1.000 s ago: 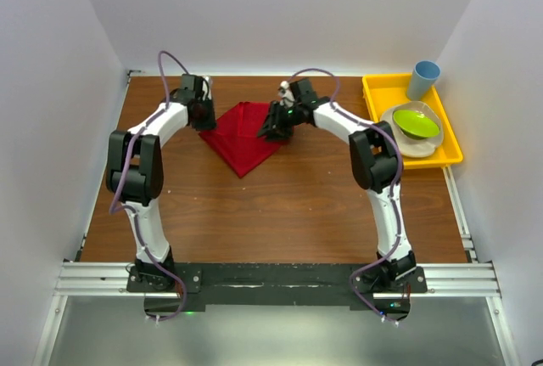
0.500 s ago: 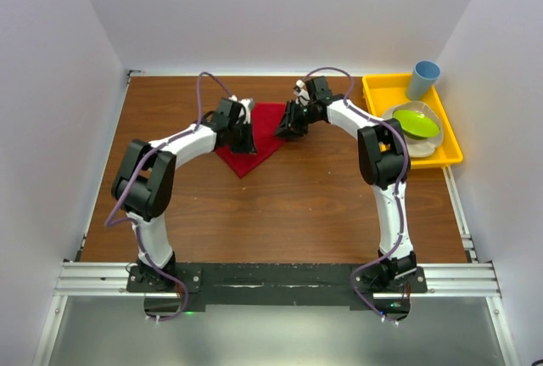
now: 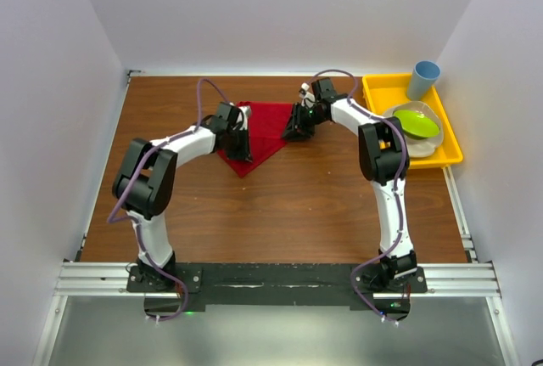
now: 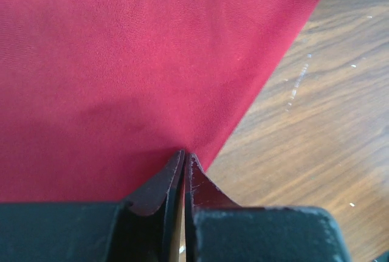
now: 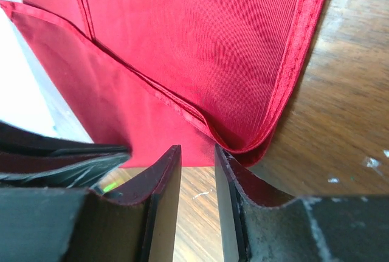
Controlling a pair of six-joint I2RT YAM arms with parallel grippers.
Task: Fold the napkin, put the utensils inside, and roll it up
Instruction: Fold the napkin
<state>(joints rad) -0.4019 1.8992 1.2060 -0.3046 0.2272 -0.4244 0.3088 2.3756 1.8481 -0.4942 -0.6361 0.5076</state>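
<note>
The red napkin [image 3: 267, 125] lies folded into a triangle on the wooden table, its point toward the arms. My left gripper [image 3: 241, 142] sits on the napkin's left side. In the left wrist view its jaws [image 4: 184, 154] are pressed together on the cloth [image 4: 121, 79] right at the hem. My right gripper [image 3: 297, 126] is at the napkin's right corner. In the right wrist view it [image 5: 197, 149] stands open, with bare wood between its fingers and the layered fold of the napkin [image 5: 200, 49] just past the tips. The utensils are out of view.
A yellow tray [image 3: 374, 94] stands at the back right, holding a blue cup [image 3: 423, 79] and a green bowl [image 3: 416, 122] on a white plate. White walls close in the table on three sides.
My left gripper swung from the napkin's far left corner rightward over the cloth, and the napkin is now narrower on that side. My right gripper shifted slightly right and narrowed.
</note>
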